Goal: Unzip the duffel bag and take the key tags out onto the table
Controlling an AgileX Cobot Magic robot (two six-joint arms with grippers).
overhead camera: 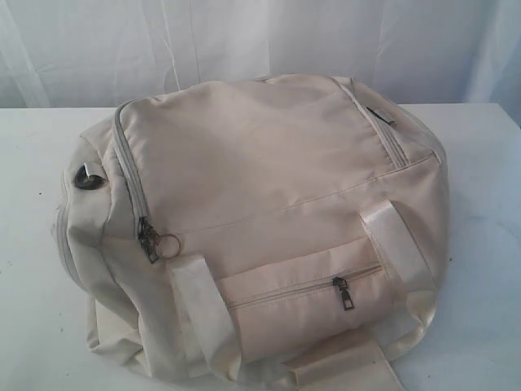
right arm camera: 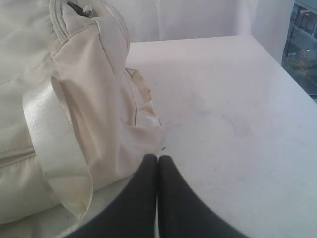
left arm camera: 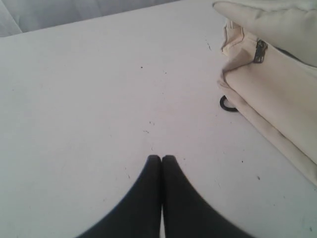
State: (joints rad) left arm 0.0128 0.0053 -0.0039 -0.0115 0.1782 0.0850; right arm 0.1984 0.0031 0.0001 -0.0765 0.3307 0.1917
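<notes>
Lying zipped on the table (overhead camera: 24,163), the duffel bag (overhead camera: 260,179) flanked by both tools (left arm camera: 161,157) (right arm camera: 157,157) pressed together.

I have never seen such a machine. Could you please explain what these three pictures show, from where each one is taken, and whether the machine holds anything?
This is a robot with two arms. One picture comes from a camera off the arms: it shows a cream duffel bag lying on a white table, zipped shut, with zip pulls at its left. The arms do not appear there. The other two pictures come from cameras on the wrists. Each shows a dark pointed tool, the part that grasps. The left tool is shut over bare table, with the bag off to one side. The right tool is shut too, just beside the bag and its shiny strap. Neither holds anything.
</notes>
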